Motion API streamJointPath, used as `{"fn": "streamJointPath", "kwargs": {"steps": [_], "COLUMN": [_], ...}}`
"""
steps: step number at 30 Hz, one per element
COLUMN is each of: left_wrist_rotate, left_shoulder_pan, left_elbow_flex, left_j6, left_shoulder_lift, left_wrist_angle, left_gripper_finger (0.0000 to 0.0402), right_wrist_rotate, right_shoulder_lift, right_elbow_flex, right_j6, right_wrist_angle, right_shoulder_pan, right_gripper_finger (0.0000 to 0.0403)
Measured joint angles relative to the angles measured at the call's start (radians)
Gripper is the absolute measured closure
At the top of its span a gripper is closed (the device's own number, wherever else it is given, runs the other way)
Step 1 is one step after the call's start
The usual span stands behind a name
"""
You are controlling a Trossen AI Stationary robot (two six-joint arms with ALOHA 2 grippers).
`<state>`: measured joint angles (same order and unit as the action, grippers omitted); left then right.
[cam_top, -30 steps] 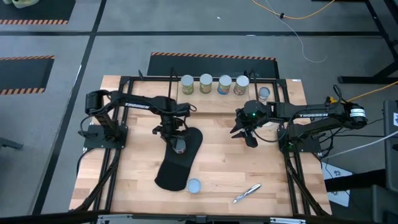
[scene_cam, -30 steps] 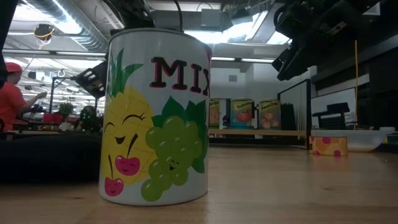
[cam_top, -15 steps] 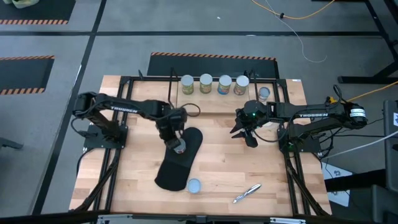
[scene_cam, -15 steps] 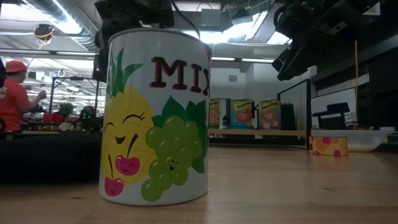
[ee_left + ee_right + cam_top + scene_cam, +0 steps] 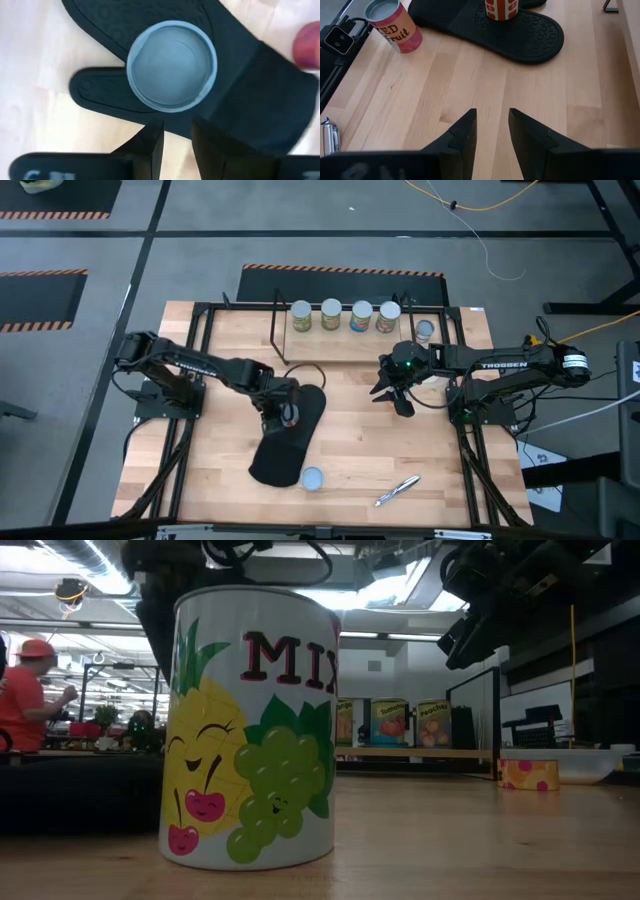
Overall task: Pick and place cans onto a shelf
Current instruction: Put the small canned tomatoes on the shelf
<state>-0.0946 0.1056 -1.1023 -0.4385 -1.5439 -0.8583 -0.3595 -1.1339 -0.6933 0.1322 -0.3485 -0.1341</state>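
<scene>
Left gripper (image 5: 283,416) hangs part-open and empty just over a can (image 5: 171,65) on the black mitt (image 5: 272,462), likely lining up a grasp. Only its wrist view shows the lid clear of the fingers. Four cans (image 5: 331,315) top the shelf (image 5: 340,346). Right gripper (image 5: 397,395) waits nearby, part-open, empty.

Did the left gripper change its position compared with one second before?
No. In the high view the left gripper stays over the can on the black mat, but its arm has swung: the wrist now sits lower in the picture, farther from the shelf.
</scene>
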Motion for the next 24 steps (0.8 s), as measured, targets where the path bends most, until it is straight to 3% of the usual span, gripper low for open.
{"fn": "streamJointPath", "kwargs": {"steps": [12, 24], "left_wrist_rotate": [0.042, 0.27], "left_shoulder_pan": [0.093, 0.185], "left_elbow_flex": [0.0, 0.0], "left_j6": [0.196, 0.445], "left_shoulder_lift": [-0.004, -0.013], "left_wrist_angle": [0.004, 0.064], "left_gripper_finger": [0.0293, 0.0294], "right_wrist_rotate": [0.0, 0.0], "right_shoulder_lift": [0.0, 0.0], "right_elbow_flex": [0.0, 0.0], "right_j6": [0.002, 0.003], "right_wrist_angle": [0.0, 0.0], "right_shoulder_pan": [0.0, 0.0], "right_gripper_finger": [0.0285, 0.0285]}}
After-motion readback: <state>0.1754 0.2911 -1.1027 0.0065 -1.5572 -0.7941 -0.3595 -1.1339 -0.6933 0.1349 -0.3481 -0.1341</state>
